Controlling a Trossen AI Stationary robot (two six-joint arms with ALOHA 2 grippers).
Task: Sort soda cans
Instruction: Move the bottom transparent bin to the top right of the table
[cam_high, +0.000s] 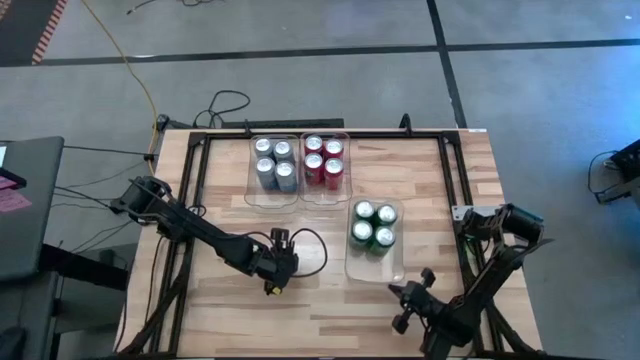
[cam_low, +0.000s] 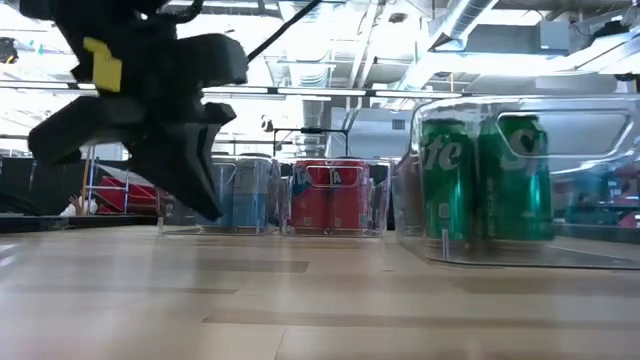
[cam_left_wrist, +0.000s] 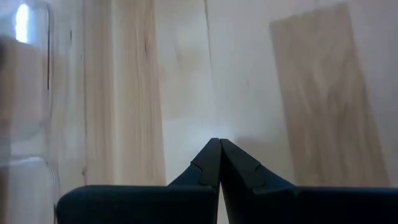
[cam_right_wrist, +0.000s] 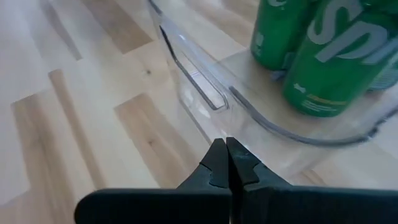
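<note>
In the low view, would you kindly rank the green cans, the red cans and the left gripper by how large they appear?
1. Left gripper: looks largest, though it sits nearest the camera.
2. Green cans: next, in the close bin.
3. Red cans: look smallest, being farther back; probably the same real size as the green ones.

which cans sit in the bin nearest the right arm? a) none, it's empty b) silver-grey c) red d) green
d, the high view shows four green cans in the clear bin just beyond the right gripper; red and silver-grey cans sit in the two far bins.
</note>
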